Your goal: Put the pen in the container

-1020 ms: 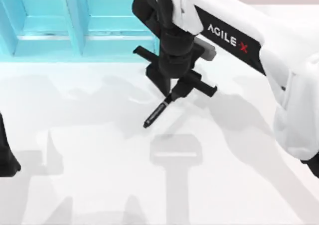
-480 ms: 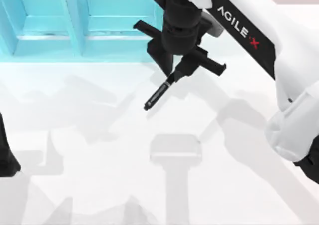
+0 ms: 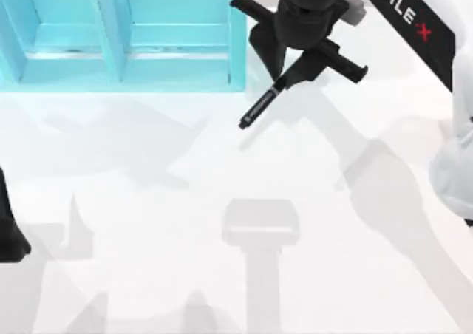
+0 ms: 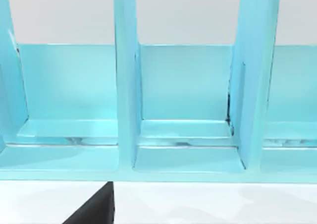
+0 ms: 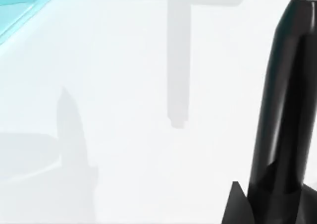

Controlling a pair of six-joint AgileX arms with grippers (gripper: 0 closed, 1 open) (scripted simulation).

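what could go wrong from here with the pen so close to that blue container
The right gripper holds the pen by one end, so the long free end may swing or slip. That tip hangs just outside the container wall and could knock it rather than clear it. The left gripper sits parked at the table's left edge.

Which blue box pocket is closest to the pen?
The rightmost pocket in the top view, beside the container's right wall. The pen, in the right hand, hangs just past that wall.

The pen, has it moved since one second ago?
Yes. The pen, held by the right gripper, has moved up and rightward in the top view, now beside the blue container at its right corner.
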